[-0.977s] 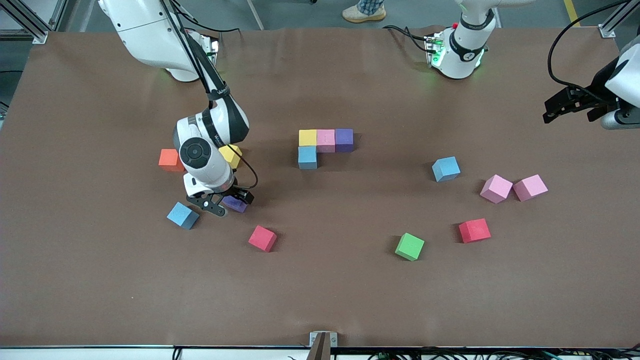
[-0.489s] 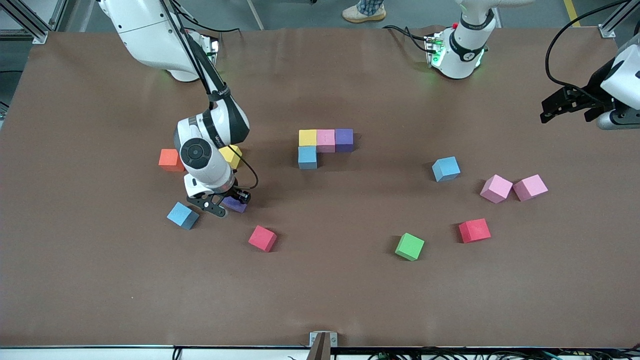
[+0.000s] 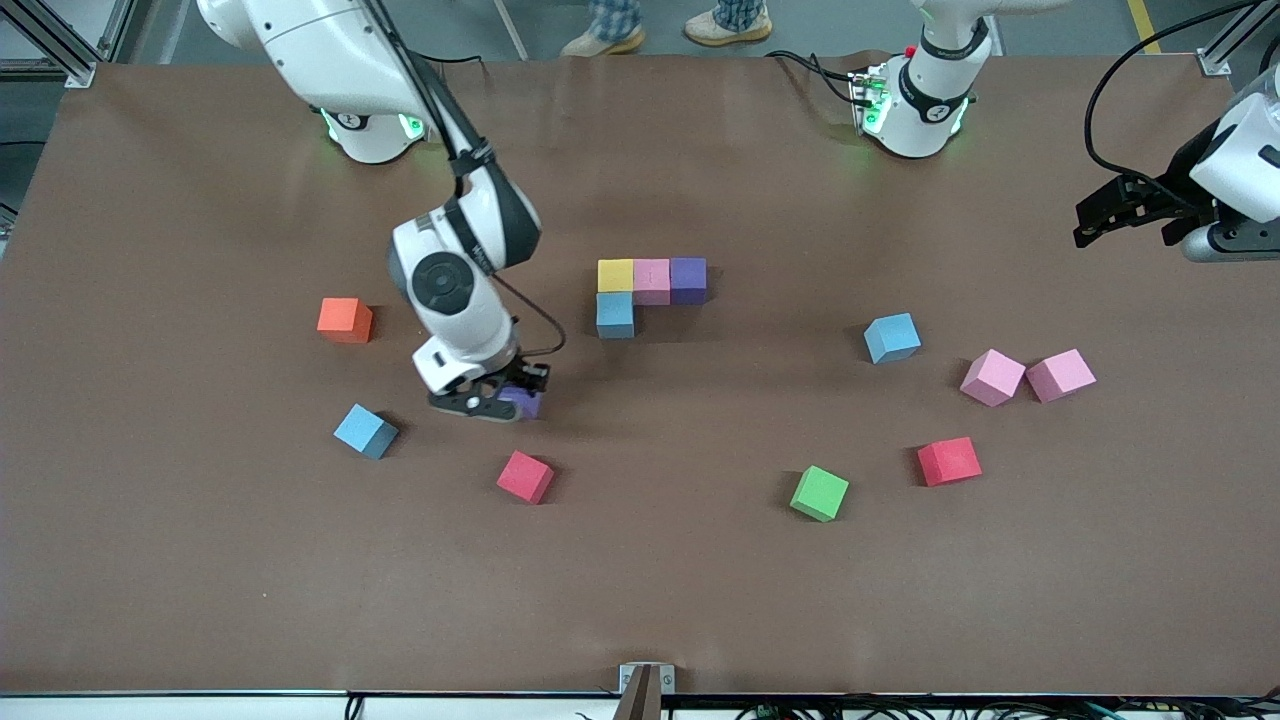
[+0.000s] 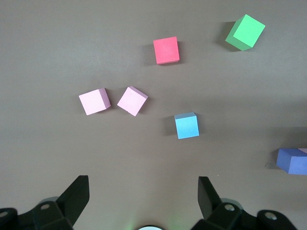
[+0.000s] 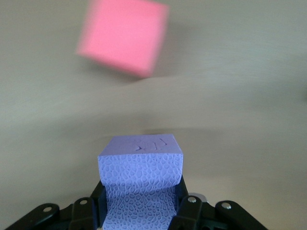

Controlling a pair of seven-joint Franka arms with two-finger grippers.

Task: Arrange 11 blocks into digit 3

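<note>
The purple block sits clamped between the fingers of the right hand, lifted over the table between the lone blue block and the started row of four blocks. To place it well, the arm should carry it level and set it flush against that row's blue block. The left hand, fingers apart, waits over its own table end.
</note>
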